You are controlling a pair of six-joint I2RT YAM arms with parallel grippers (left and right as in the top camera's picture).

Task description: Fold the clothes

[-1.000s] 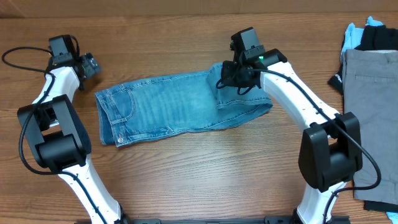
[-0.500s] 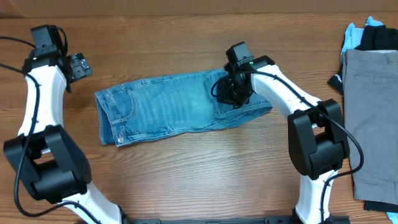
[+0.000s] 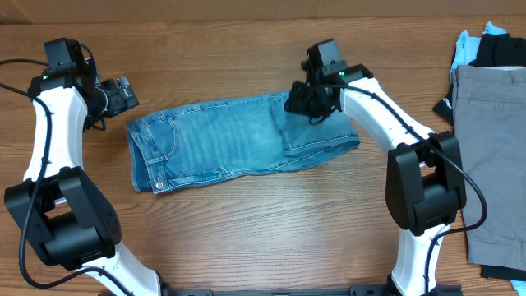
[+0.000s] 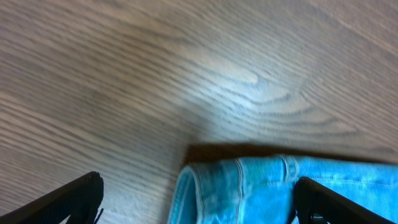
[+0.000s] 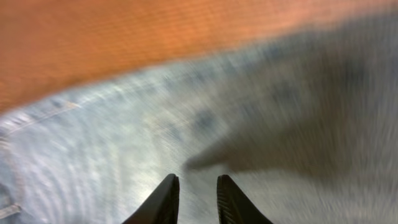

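Where the jeans lie: mid-table, long axis left to right, waist at the left, far from the pile at the right edge.
Table (image 3: 246,238): brown wood with a flowing grain, matte.
Jeans (image 3: 222,140): light-blue denim, washed paler in the middle; flat, roughly oblong. Stitched waistband, pocket seam and metal button (image 3: 158,186) show at the left end. At the right end a darker flap (image 3: 316,136) lies doubled back over the legs.
Pile: grey trousers (image 3: 489,140), smooth and flat; black garment (image 3: 503,49) and sky-blue garment (image 3: 467,45) crumpled above them.
Left arm: white links with black joints, rising along the table's left side and bent rightward at the top.
Left gripper (image 3: 123,92): just beside the waistband's far corner, apart from the cloth; jaws spread wide, empty.
Right arm: arches from the near edge up to the jeans' far edge.
Right gripper (image 3: 306,99): over the top of the flap; the blurred wrist view shows its fingertips (image 5: 166,198) with a narrow gap, nothing between them.
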